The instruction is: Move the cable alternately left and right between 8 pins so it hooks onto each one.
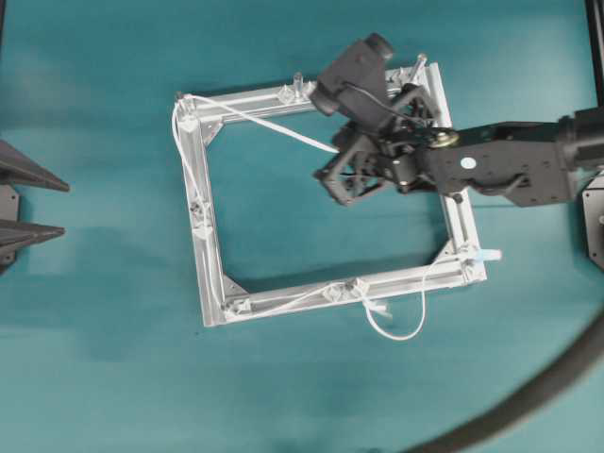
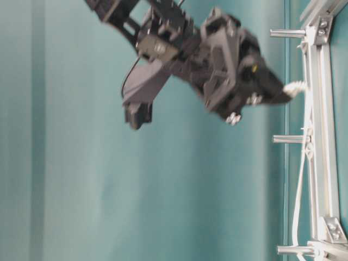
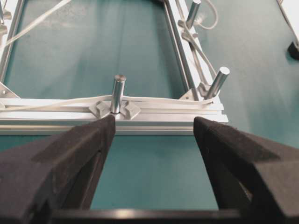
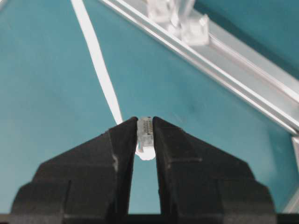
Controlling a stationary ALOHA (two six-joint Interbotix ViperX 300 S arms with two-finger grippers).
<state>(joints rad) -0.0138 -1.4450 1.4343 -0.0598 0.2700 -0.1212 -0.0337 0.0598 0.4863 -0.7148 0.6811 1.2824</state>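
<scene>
Item: long thin white flexible cable [image 1: 274, 126], ending in a small whitish connector plug [image 4: 145, 133]. The plug was pinched between the closed black fingers of the right gripper [image 4: 144, 135], its ribbed contacts just visible at the tips. From the gripper the cable was seen running toward 10 o'clock in the overhead view, in a straight taut line across the open middle of the frame to the corner at 10 o'clock. From there it was routed down the 9 o'clock bar, along the 6 o'clock bar, and left in a slack loop [image 1: 401, 326] hanging off the frame at 5 o'clock.

Item: square silver aluminium-extrusion frame [image 1: 212, 283], one, laid flat on a teal table surface [image 1: 94, 377]. The right gripper was held over its interior toward 2 o'clock.

Item: short upright clear-silvery pins [image 3: 117, 93] with small whitish brackets. Eight could not be counted with certainty in the overhead view; those toward 3 o'clock were hidden under the right arm. In the left wrist view three were distinct, and the cable was passed against the nearest one and the corner one.

Item: left gripper [image 3: 152, 135], one, black, its padded fingers [image 3: 84, 144] spread wide with nothing between them, stationed at 9 o'clock, apart from the frame.

Item: thick dark grey curved hose [image 1: 547, 377], one, at 5 o'clock.
</scene>
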